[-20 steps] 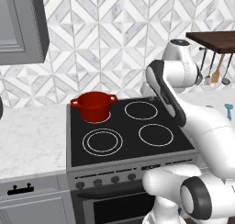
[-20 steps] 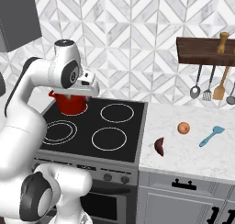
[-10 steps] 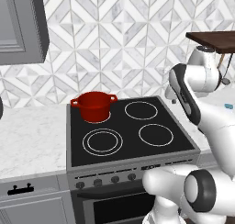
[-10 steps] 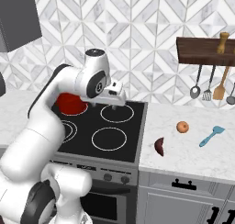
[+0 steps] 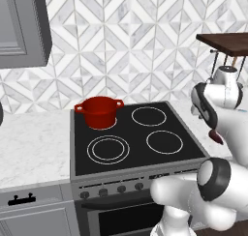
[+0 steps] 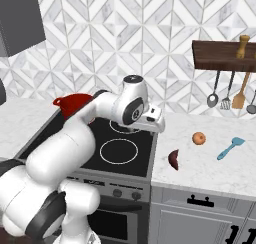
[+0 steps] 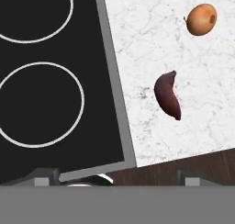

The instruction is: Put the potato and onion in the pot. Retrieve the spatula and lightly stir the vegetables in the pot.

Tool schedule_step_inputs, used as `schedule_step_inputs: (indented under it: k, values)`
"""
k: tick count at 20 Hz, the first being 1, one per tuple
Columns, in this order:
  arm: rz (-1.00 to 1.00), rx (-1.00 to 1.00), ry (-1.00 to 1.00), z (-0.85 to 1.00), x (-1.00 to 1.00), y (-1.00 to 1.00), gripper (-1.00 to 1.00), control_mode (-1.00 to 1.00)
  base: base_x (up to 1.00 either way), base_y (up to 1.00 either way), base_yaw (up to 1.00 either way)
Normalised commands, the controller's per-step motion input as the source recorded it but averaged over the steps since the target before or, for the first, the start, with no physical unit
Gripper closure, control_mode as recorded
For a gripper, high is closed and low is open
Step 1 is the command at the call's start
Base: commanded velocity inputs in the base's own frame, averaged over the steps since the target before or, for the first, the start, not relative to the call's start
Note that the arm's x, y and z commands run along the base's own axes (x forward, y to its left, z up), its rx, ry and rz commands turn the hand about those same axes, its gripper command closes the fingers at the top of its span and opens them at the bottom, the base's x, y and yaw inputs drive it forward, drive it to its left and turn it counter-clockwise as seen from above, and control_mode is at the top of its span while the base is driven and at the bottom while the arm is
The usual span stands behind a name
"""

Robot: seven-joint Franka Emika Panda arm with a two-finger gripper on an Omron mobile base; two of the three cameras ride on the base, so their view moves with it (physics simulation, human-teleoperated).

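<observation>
potato (image 7: 168, 95) lies on table (image 7: 151, 44) just beside stove (image 7: 50, 81); onion (image 7: 201, 19) farther out. gripper (image 6: 156, 121) released, empty. elongated, tapered potato could roll or slip from a pinch.

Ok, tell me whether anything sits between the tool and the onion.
Nothing visible does. The open tool hangs over the stove's right edge; the onion lies on bare counter to its right. The dark potato lies nearer the front, off that line.

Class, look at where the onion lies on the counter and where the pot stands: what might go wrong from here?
The round onion may roll away when the open tool closes on it. The pot sits on the far back burner, so a long carry across the stove risks a drop.
</observation>
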Motion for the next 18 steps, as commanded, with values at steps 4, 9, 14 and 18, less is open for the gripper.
schedule_step_inputs:
  k: [4, 9, 14, 18]
  values:
    - [-0.09, 0.0, 0.03, -0.46, 0.26, -0.64, -1.0, -1.0, 0.0, 0.0, 0.0]
    - [-0.07, 0.0, 0.05, -0.46, 0.31, -0.52, -1.0, -1.0, 0.0, 0.0, 0.0]
    - [-0.06, 0.0, 0.08, -0.48, 0.28, -0.43, -1.0, -1.0, 0.0, 0.0, 0.0]
    - [-0.04, 0.0, 0.09, -0.44, 0.24, -0.31, -1.0, -1.0, 0.0, 0.0, 0.0]
